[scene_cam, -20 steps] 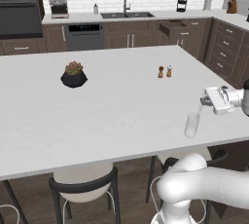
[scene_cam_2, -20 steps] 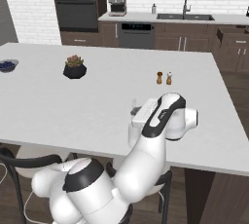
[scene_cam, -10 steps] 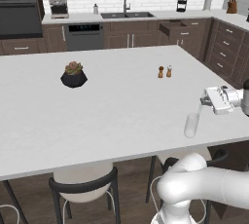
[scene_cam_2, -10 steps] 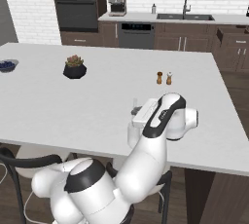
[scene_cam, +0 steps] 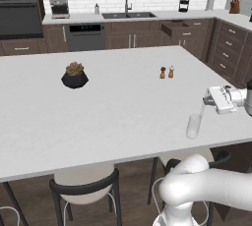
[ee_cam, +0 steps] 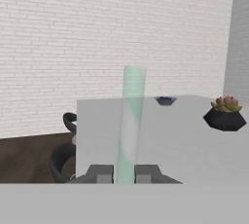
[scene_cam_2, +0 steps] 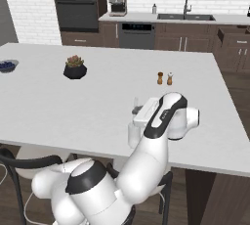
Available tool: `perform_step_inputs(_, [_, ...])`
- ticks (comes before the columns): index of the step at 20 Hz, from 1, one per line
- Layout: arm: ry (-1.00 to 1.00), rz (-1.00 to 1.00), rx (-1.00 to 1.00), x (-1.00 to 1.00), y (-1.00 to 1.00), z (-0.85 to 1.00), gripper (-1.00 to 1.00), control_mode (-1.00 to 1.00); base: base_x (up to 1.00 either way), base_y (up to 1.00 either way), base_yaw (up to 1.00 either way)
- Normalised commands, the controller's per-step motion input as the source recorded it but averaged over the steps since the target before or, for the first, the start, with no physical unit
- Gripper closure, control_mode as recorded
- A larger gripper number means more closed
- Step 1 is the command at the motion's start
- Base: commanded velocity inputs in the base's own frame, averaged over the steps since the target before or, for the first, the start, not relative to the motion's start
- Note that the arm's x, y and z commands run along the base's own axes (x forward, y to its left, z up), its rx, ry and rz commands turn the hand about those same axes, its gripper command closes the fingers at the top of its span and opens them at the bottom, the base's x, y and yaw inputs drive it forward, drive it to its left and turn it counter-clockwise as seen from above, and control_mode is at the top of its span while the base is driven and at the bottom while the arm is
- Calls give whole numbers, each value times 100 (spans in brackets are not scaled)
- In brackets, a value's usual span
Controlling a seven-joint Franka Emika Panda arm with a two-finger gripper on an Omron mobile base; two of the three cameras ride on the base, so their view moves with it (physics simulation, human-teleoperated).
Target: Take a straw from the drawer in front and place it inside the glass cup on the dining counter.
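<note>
One straw stands upright between gripper fingertips in hand view, pinched tight; left base view shows it as a thin pale stick. Gripper hovers just above glass cup near right edge of dining counter.

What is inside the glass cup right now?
The glass cup on the dining counter looks clear, with nothing showing in it. The straw stands pinched in the claw, just above the cup. In the right base view the arm partly covers the cup.
</note>
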Motion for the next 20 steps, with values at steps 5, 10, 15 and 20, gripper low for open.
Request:
perform_step_inputs(5, [0, 0, 0, 7, 0, 8, 100, -100, 0, 0, 0])
perform_step_inputs(10, [-1, 0, 0, 19, 0, 5, 100, -100, 0, 0, 0])
perform_step_inputs(15, [-6, 0, 0, 15, 0, -4, 100, -100, 0, 0, 0])
perform_step_inputs(20, [-6, 1, 0, 9, 0, -17, 100, -100, 0, 0, 0])
